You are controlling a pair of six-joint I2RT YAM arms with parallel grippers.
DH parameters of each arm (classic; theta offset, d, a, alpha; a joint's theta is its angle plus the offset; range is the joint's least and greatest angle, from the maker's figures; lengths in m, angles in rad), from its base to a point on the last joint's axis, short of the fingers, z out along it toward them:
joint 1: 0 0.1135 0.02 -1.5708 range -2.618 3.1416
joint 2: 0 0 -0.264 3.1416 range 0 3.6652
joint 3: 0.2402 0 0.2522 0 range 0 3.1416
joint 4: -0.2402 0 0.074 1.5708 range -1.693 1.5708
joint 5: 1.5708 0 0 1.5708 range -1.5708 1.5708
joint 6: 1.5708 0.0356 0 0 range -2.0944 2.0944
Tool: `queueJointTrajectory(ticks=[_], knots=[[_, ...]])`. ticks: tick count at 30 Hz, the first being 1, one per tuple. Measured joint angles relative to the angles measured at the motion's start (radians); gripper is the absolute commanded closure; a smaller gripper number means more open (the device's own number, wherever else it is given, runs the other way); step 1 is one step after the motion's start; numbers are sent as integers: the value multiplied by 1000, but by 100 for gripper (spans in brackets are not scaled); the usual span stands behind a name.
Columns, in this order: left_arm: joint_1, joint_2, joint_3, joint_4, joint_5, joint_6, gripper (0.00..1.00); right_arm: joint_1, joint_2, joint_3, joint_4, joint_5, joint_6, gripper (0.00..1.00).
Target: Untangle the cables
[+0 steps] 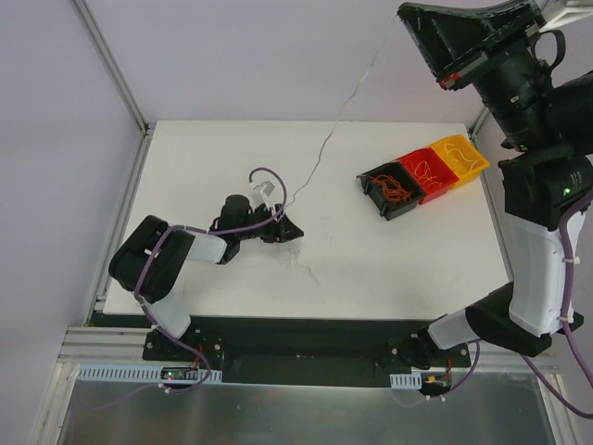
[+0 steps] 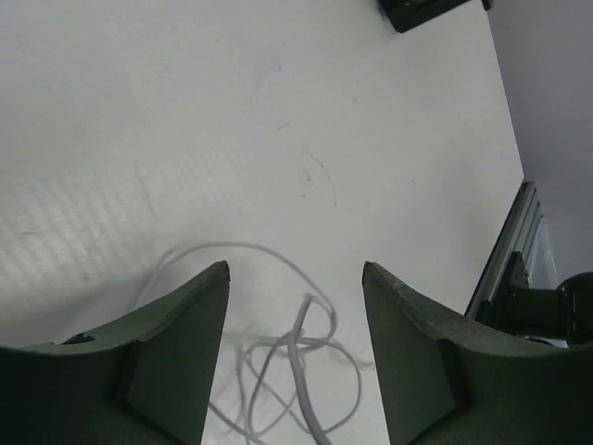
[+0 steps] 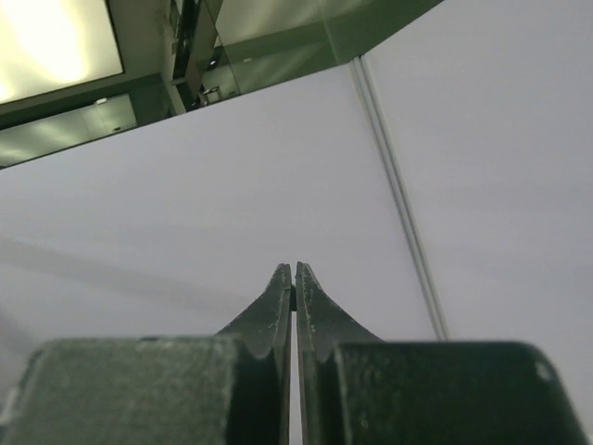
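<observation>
A: You're in a robotics lab, inside a test cell. Your left arm and right arm are bolted to a black plate at the near edge of a white table.

B: You can see it's closed in, too. An aluminium post rises from the table's far-left corner, with plain pale panels around it.

A: On the table's right side you have a black bin, a red bin and a yellow bin holding thin cables.

B: A slotted duct runs below the table's near edge, and a lit ceiling panel hangs above.
</observation>
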Motion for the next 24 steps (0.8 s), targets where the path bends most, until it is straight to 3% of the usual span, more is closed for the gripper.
queueJointTrajectory(ticks=[12,24], knots=[[98,34,-3,-109,-55,-18,51,-80,-116,-26,27,196,-238,100],[212,-110,32,-453,-320,-16,43,-89,-209,-83,14,451,-581,99]])
